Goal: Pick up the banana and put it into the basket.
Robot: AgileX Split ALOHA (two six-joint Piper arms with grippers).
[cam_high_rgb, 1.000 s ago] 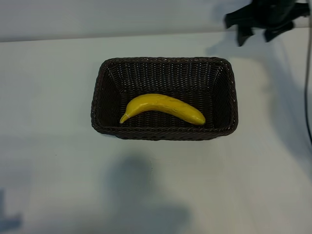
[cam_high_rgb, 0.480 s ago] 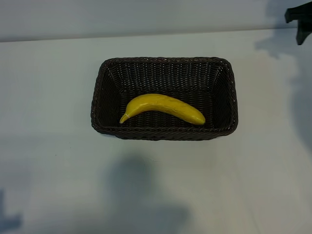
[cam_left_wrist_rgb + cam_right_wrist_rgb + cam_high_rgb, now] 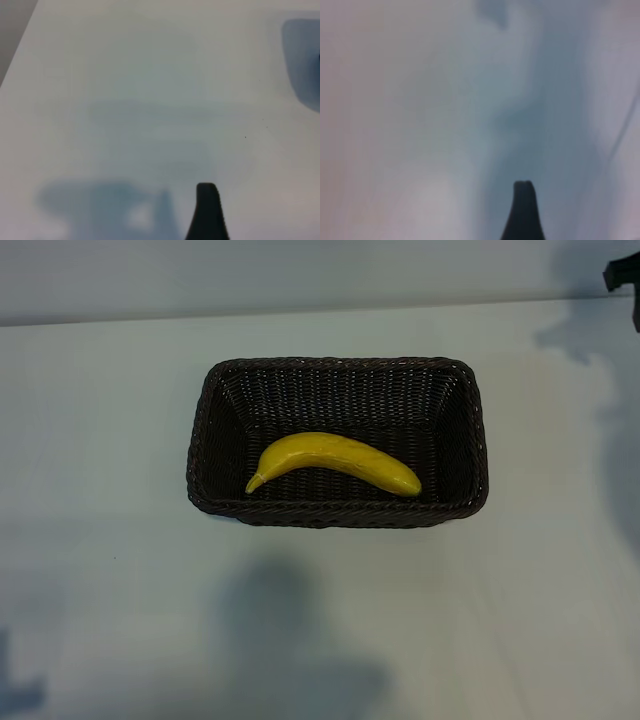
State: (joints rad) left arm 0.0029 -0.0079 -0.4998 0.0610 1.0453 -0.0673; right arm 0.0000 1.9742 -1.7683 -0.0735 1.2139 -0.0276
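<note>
The yellow banana point(image 3: 333, 461) lies curved on the floor of the dark-brown woven basket point(image 3: 202, 430), along its near wall, with nothing touching it. A dark part of my right arm point(image 3: 624, 278) shows at the far right edge of the exterior view, well away from the basket. In the right wrist view one dark finger point(image 3: 523, 212) hangs over bare table, and nothing is held. My left arm is outside the exterior view. In the left wrist view one finger point(image 3: 207, 212) also hangs over bare table with nothing held.
The basket stands in the middle of a pale table point(image 3: 120, 570). The table's far edge point(image 3: 150, 318) runs along the back. Soft arm shadows fall on the near part of the table point(image 3: 290, 630).
My right arm has drawn back from beyond the basket's far right corner to the right edge of the exterior view. The banana and the basket have not moved.
</note>
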